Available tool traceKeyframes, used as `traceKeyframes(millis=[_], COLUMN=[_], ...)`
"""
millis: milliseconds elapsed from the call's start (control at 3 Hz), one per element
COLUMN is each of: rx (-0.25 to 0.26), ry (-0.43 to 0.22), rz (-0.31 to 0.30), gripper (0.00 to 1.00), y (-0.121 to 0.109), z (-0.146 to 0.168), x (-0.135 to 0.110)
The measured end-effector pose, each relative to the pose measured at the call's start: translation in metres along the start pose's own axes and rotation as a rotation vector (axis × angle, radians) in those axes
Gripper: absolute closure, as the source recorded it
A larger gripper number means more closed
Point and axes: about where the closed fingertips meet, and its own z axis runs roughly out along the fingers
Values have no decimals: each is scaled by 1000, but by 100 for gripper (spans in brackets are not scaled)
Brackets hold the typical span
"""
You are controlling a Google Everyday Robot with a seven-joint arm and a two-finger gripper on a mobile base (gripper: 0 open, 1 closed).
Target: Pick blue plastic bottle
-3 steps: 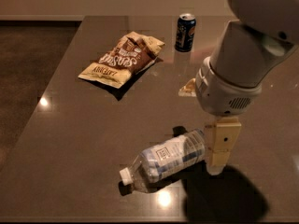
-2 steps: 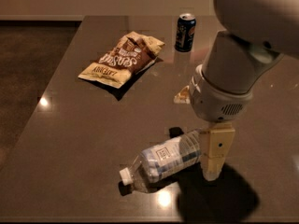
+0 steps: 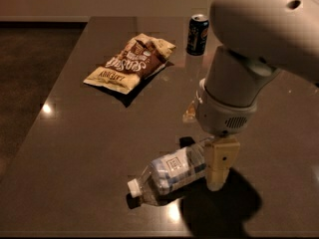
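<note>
The blue plastic bottle (image 3: 172, 172) lies on its side on the dark table (image 3: 84, 148), near the front edge. It is clear, with a white cap at the lower left and a pale blue-and-white label. My gripper (image 3: 203, 156) hangs from the big white arm (image 3: 249, 59) and is down over the bottle's base end. One beige finger (image 3: 220, 164) stands on the near side and another shows on the far side, so the open jaws straddle the bottle. The bottle rests on the table.
A brown-and-cream chip bag (image 3: 130, 63) lies at the back left of the table. A dark blue soda can (image 3: 197, 34) stands upright at the back. The table's left edge borders a dark floor (image 3: 30, 73).
The arm has shifted left and lowered, bringing the fingers further over the bottle's base end. The bottle, bag and can have not moved.
</note>
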Motion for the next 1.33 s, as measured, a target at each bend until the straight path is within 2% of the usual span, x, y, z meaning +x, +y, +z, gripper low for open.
traceKeyframes(millis=[333,667,1000,1333], rx=[-1,35,93,144], ry=[10,7,9,-8], rz=[44,121,159,178], gripper=[37,69,93,100], y=[-8,-24,-38,-48], z=[-4,-31,-64,-98], x=[10,36,50,56])
